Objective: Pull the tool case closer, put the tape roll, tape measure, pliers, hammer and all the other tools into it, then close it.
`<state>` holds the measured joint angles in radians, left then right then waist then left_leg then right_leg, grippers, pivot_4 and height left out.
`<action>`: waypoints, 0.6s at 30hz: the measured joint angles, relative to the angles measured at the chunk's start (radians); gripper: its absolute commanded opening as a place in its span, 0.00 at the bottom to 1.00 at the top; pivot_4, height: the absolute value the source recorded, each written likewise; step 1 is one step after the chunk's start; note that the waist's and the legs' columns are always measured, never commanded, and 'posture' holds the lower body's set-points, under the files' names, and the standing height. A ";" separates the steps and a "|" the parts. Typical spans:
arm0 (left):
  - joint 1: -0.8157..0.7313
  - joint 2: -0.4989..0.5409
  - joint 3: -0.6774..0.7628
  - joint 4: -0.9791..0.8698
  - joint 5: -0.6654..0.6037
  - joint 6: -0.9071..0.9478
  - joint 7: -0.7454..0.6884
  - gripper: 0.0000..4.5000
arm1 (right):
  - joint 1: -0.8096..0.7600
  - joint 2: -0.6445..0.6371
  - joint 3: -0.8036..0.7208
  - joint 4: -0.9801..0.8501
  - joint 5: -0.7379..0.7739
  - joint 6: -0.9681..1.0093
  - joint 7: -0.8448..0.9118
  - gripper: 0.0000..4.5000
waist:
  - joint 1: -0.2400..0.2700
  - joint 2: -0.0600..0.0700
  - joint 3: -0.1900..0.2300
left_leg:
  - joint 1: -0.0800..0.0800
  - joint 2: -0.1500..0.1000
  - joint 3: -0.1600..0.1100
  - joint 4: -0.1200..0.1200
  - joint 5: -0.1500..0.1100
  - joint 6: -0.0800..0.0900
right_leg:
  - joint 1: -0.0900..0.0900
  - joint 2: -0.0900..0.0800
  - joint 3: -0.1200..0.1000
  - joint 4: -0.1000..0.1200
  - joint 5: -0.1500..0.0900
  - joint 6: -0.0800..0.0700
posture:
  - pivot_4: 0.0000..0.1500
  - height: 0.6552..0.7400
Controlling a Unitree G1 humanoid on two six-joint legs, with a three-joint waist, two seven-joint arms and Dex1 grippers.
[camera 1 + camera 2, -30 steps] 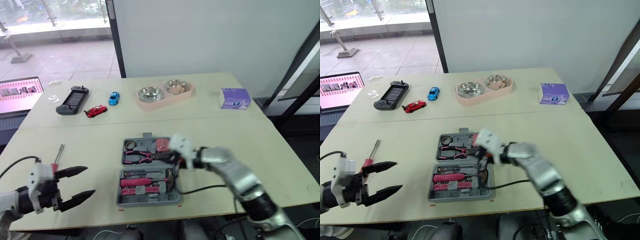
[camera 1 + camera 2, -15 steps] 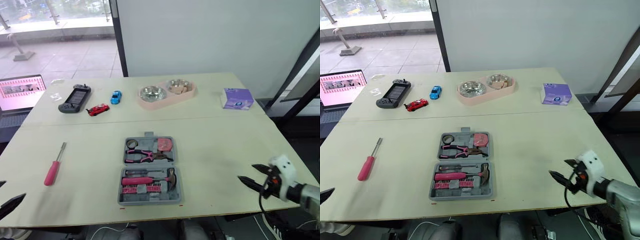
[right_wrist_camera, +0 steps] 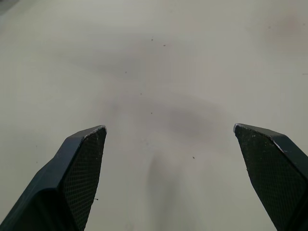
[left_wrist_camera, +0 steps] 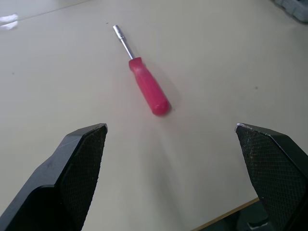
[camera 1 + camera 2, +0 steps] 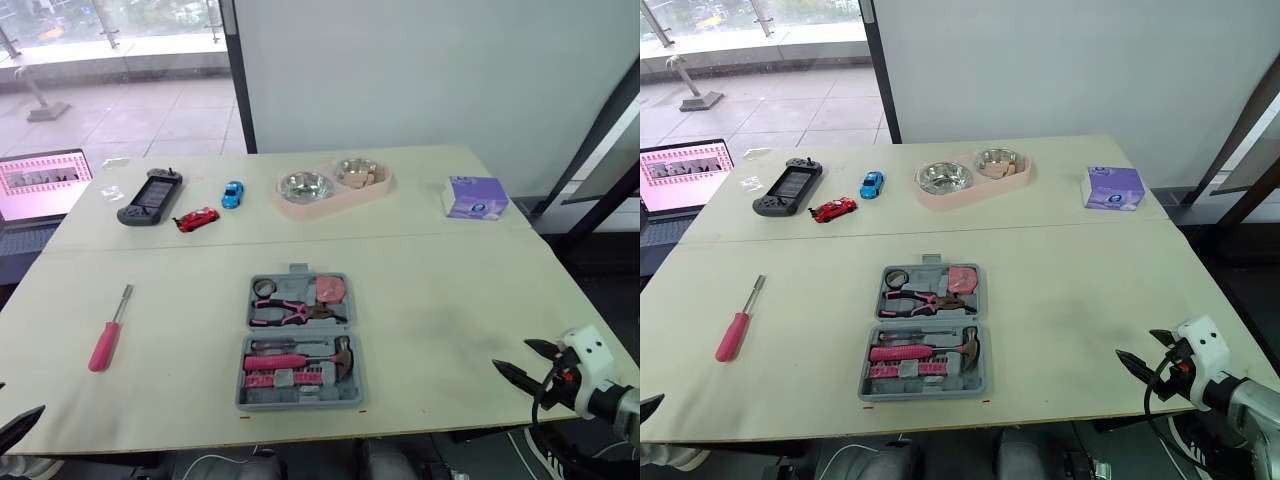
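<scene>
The grey tool case [image 5: 300, 345] lies open in the middle of the table near the front edge. Its far half holds a tape roll [image 5: 263, 289], pink-handled pliers [image 5: 285, 313] and a pink tape measure [image 5: 330, 291]. The near half holds a pink-handled hammer [image 5: 300, 358] and a row of bits. A pink screwdriver [image 5: 105, 335] lies on the table left of the case. My right gripper [image 5: 515, 357] hovers open over the front right corner, holding nothing. My left gripper [image 4: 171, 127] stands open at the front left edge, with the screwdriver [image 4: 147, 89] ahead of it.
Along the far side stand a laptop [image 5: 35, 185], a game controller [image 5: 148, 197], a red toy car [image 5: 194, 219], a blue toy car [image 5: 231, 194], a pink double bowl [image 5: 330, 185] and a purple tissue box [image 5: 473, 196].
My right gripper has left the case and swung to the front right corner, now open. My left gripper has drawn back from beside the screwdriver to the front left edge.
</scene>
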<state>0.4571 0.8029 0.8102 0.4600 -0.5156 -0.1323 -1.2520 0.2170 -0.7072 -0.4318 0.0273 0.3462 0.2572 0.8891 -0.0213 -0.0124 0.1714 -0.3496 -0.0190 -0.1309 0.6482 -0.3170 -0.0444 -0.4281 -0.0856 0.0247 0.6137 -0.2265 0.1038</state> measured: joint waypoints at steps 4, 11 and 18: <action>0.003 -0.119 -0.016 -0.185 -0.041 0.066 0.097 1.00 | -0.115 0.029 0.092 -0.163 0.053 0.109 -0.043 0.99 | -0.008 0.001 0.001 | -0.001 0.000 0.000 0.000 0.000 0.000 | 0.001 0.000 0.001 0.001 0.000 0.001 | 1.00 0.95; -0.035 -0.400 -0.140 -0.612 -0.086 0.310 0.537 1.00 | -0.398 0.075 0.374 -0.341 0.061 0.253 -0.077 0.99 | 0.011 -0.002 0.001 | 0.000 -0.001 -0.002 0.001 0.001 -0.001 | 0.001 0.000 0.000 0.000 0.003 0.003 | 1.00 0.95; -0.183 -0.431 -0.237 -0.698 -0.044 0.480 0.848 1.00 | -0.556 0.102 0.661 -0.374 -0.007 0.257 0.005 0.99 | 0.010 -0.003 0.001 | 0.000 -0.001 -0.004 0.001 0.001 -0.002 | 0.001 0.000 -0.002 0.000 0.003 0.003 | 1.00 0.95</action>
<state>0.2737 0.3717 0.5732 -0.2376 -0.5595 0.3476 -0.4036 -0.3390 -0.6054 0.2288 -0.3465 0.3395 0.5141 0.8937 -0.0116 -0.0150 0.1723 -0.3493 -0.0200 -0.1345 0.6492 -0.3159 -0.0464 -0.4272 -0.0852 0.0230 0.6141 -0.2234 0.1064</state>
